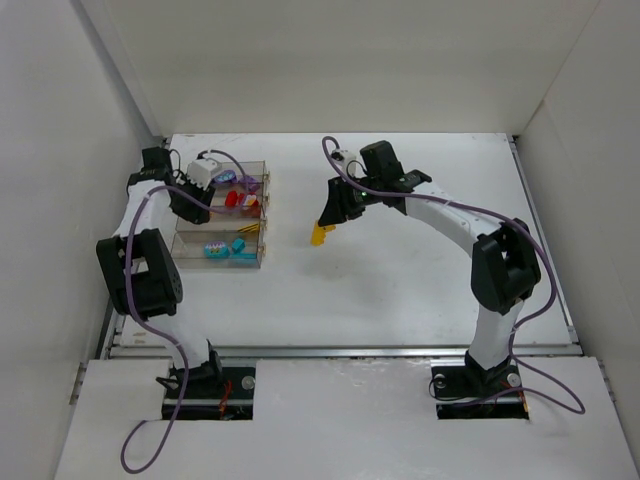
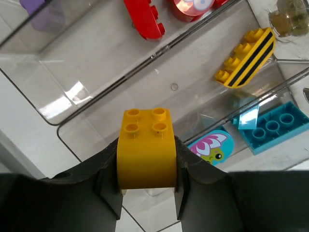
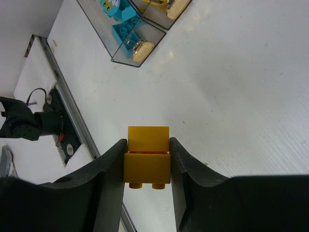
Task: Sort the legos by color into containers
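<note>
Right of containers: bare table, wide passage. Only right gripper, clamped on yellow square brick, hangs near tab side.
Near side of containers: free strip of table.
Left of containers: left arm fills gap to side wall.
Over containers' left rim: left gripper clamping yellow rounded brick.
Inside containers: striped yellow piece and cyan bricks take floor room.

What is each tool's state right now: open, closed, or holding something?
Left tool: closed on the curved yellow brick.
Right tool: closed on the square yellow brick.
</note>
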Controlling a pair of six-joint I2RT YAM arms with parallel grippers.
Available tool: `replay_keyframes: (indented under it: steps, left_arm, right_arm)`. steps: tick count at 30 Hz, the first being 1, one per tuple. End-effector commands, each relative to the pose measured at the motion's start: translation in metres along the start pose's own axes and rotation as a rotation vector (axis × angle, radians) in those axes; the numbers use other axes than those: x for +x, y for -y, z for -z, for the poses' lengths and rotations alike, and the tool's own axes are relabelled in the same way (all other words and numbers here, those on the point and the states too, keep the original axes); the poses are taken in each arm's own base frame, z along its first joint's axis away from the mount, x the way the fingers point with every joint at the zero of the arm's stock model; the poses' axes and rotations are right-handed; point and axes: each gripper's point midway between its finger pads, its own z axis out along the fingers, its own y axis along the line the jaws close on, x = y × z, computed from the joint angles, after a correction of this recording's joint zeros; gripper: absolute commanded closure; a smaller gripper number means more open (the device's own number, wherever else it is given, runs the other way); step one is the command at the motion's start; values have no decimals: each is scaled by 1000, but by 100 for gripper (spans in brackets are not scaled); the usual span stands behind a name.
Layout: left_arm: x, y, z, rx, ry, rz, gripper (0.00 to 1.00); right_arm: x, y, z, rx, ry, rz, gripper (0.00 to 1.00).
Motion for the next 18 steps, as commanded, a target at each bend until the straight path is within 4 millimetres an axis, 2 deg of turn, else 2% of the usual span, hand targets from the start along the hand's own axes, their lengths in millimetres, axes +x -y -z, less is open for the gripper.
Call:
replay_keyframes:
  steps: [1, 6, 8, 9, 10, 13, 18]
  left_arm:
    - [3, 9, 6, 52, 19, 72, 100]
    - [14, -2, -4, 52, -11, 104, 100]
    - [18, -4, -10, 54, -28, 120, 95]
    - [19, -5, -9, 47, -35, 129, 90]
    - [20, -7, -12, 43, -44, 140, 74]
    - [20, -11, -14, 20, -53, 206, 57]
    - [11, -13, -11, -1, -11, 227, 21]
  right_arm:
    - [-13, -7, 6, -7, 38, 45, 100]
    - [-17, -8, 7, -9, 45, 51, 100]
    - [-17, -8, 7, -9, 45, 51, 100]
    - [-15, -6, 5, -7, 38, 45, 100]
    - [-15, -6, 5, -7, 38, 45, 100]
    - [-16, -8, 6, -16, 36, 45, 100]
    - [-14, -6, 3, -15, 29, 39, 100]
